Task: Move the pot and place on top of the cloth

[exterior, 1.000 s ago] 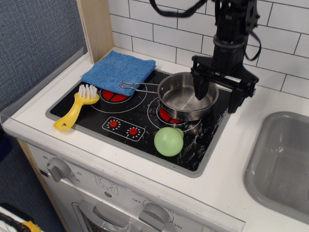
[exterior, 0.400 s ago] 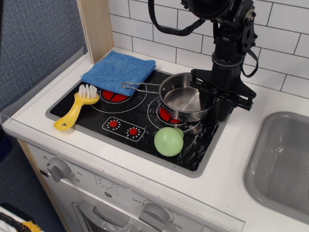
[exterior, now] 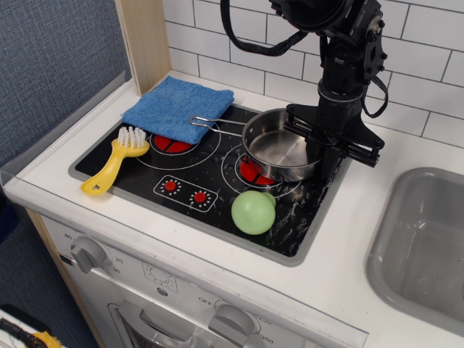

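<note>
sitting on the black cooktop, cloth covers the back-left corner. gripper fingers pinched on the pot right rim, pot tilted over the right burner, wire handle reaching the cloth edge. green ball in front, brush at left.

A white tiled wall with dark grout ran across the back from 12 to 2 o'clock, meeting a pale wooden upright panel at 11 o'clock. A blue-grey textured wall filled the 9 to 10 o'clock side. The white table carried a black stovetop, with a grey sink at 4 o'clock and grey knobs on the front at 7 o'clock.
</note>
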`<state>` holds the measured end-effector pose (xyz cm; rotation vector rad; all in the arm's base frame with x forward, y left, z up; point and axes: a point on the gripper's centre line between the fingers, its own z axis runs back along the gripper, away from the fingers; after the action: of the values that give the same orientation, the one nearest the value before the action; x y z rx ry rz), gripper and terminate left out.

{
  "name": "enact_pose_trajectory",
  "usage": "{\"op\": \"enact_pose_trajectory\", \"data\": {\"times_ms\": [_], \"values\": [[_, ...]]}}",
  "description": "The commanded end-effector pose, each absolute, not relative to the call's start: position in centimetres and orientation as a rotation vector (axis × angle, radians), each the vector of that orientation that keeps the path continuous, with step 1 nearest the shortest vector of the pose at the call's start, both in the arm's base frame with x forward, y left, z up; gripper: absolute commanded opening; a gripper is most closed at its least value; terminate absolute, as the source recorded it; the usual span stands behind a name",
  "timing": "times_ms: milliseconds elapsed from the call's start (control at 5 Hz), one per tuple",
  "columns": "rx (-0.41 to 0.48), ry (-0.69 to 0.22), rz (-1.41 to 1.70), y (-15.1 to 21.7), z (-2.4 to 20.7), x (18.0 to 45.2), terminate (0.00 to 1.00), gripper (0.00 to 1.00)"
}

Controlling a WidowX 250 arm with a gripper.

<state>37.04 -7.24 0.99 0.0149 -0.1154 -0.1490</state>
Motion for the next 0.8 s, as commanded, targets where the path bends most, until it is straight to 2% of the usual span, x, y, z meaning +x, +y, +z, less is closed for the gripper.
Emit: {"op": "enact_pose_trajectory", "data": {"times_ms": [0, 200, 600], "values": [[-0.024, -0.28, -0.235, -7.1, 9.3, 37.1, 0.0, 0.0], [0.073, -0.241, -0.259, -4.8, 12.8, 37.3, 0.0, 0.0], [0.15, -0.137, -0.17, 3.4, 12.2, 38.4, 0.0, 0.0]]}}
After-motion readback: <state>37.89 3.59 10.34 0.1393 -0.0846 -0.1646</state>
